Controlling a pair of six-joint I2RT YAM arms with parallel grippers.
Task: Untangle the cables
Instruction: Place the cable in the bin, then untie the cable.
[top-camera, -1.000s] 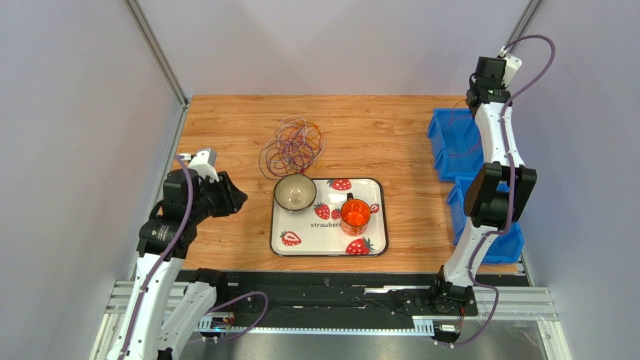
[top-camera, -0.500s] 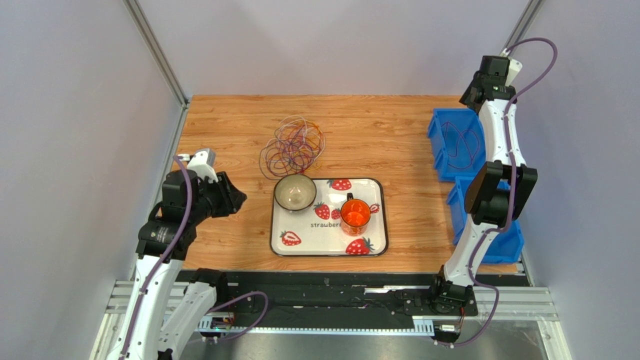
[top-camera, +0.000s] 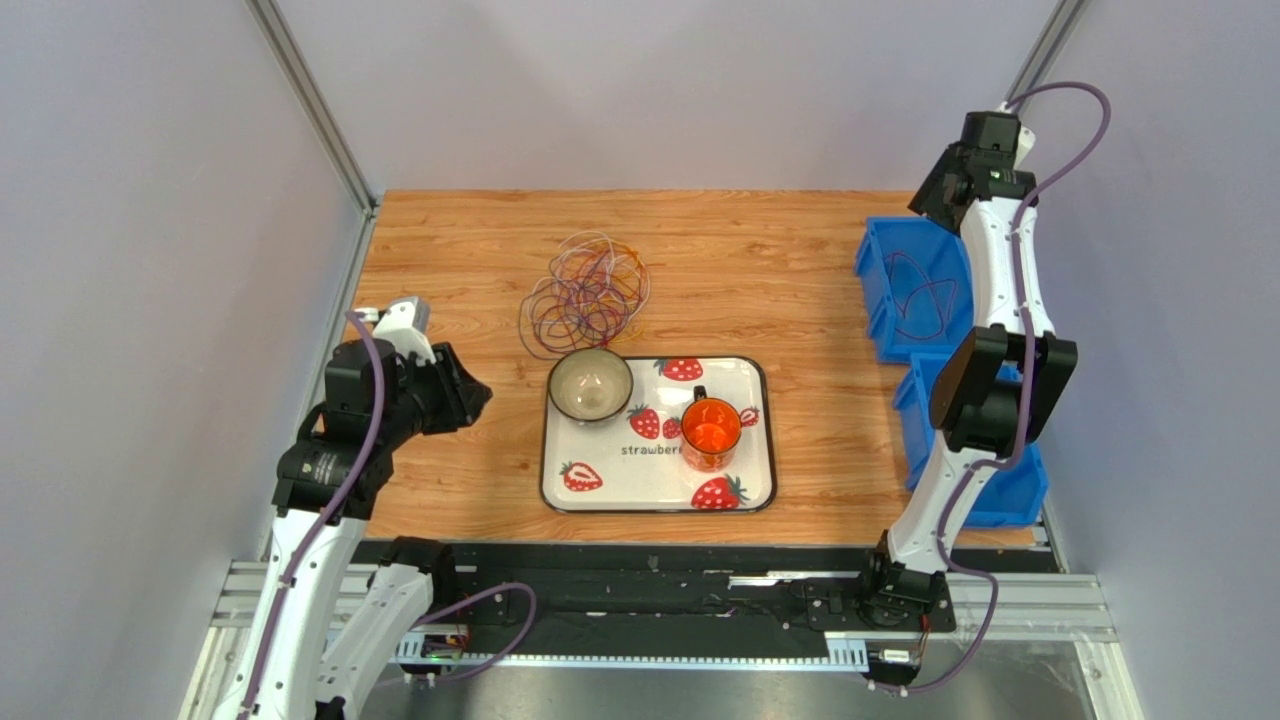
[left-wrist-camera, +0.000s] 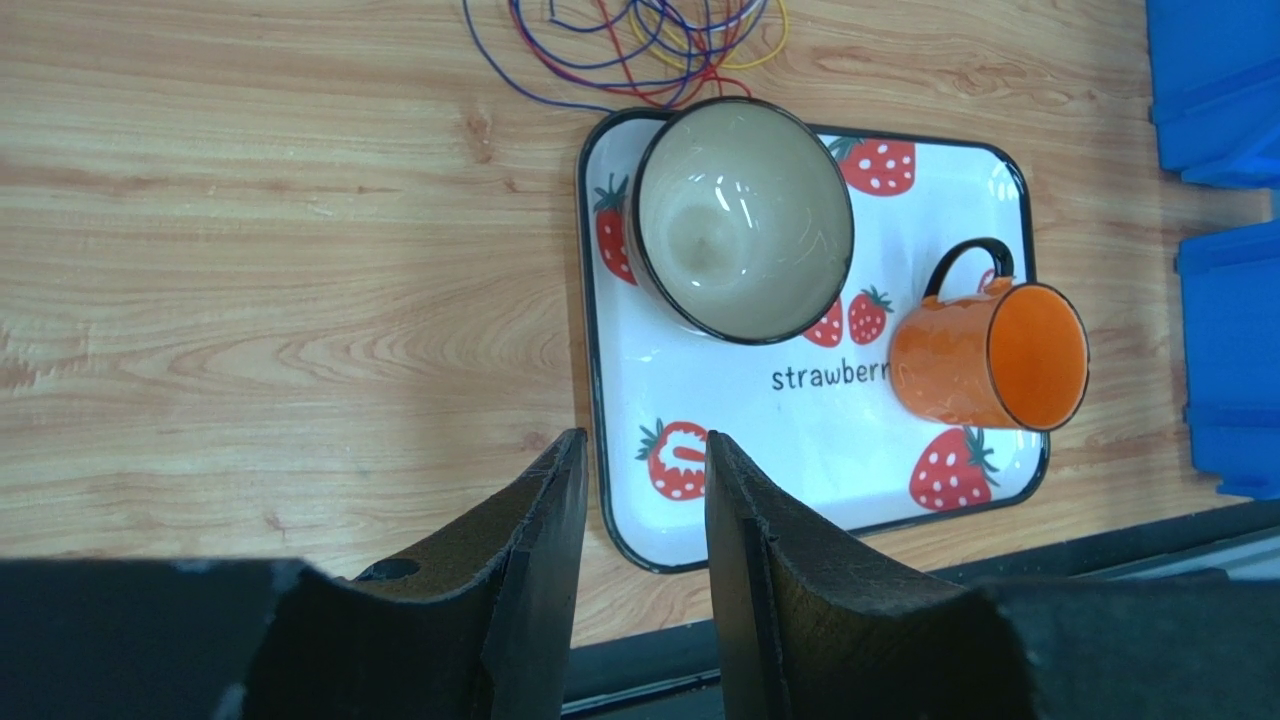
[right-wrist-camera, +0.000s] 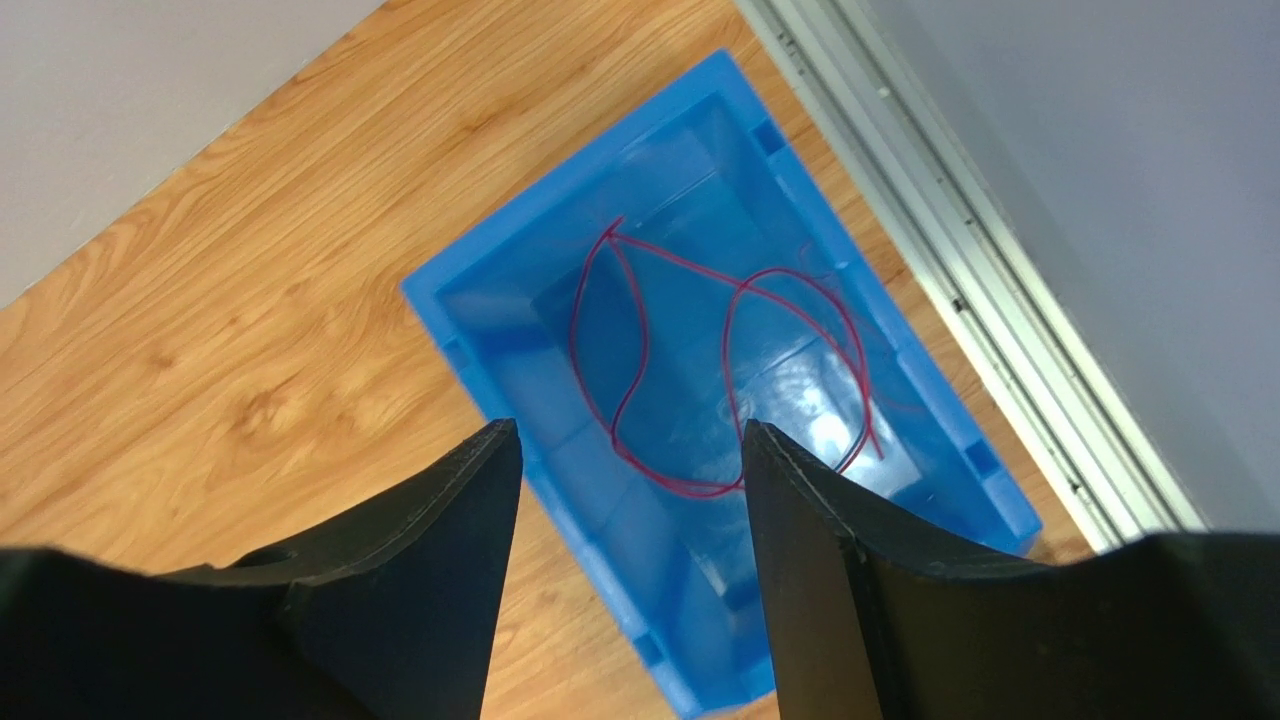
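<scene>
The cables (top-camera: 585, 293) lie in a tangled pile of purple, orange and yellow loops on the wooden table, just beyond the bowl; their near edge (left-wrist-camera: 646, 38) shows at the top of the left wrist view. One reddish-pink cable loop (right-wrist-camera: 721, 360) lies apart inside the far blue bin (top-camera: 887, 248). High above that bin my right gripper (right-wrist-camera: 628, 428) stands open and holds nothing. At the table's left side my left gripper (left-wrist-camera: 643, 443) hovers, jaws apart and empty, left of the tray.
A strawberry-print tray (top-camera: 751, 495) carries a beige bowl (top-camera: 589, 384) and an orange mug (top-camera: 709, 429). A second blue bin (top-camera: 1022, 488) stands nearer along the right edge. Metal frame posts rise at the back corners.
My right gripper has opened and let the reddish-pink cable drop into the far blue bin, then turned slightly. The left arm has stayed still.
</scene>
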